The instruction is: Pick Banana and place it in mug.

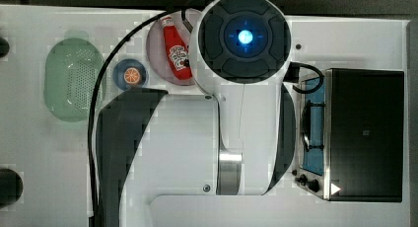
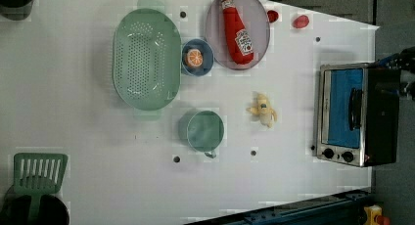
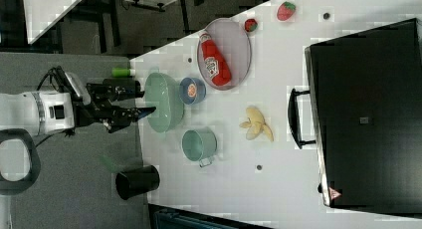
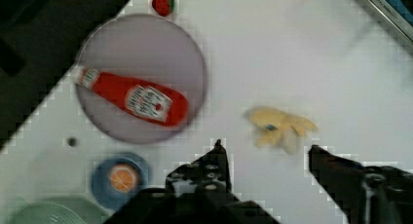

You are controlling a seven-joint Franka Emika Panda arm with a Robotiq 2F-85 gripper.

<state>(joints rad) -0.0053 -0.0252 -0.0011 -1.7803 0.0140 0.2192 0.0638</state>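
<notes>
The small pale yellow peeled banana lies loose on the white table, between the round pale green mug with its small side handle and the silver toaster oven with a blue-tinted door. Mug and banana are near each other but not touching, and the mug stands upright with its mouth open to the top – an easy target for a drop from above. The black two-finger gripper hangs high above the table with its fingers apart and nothing between them; in the wrist view the banana sits just ahead of the gap, which suggests the arm is lined up to descend on it. The red ketchup bottle lies on a grey round plate – well apart from the banana, so it should not hinder the approach
</notes>
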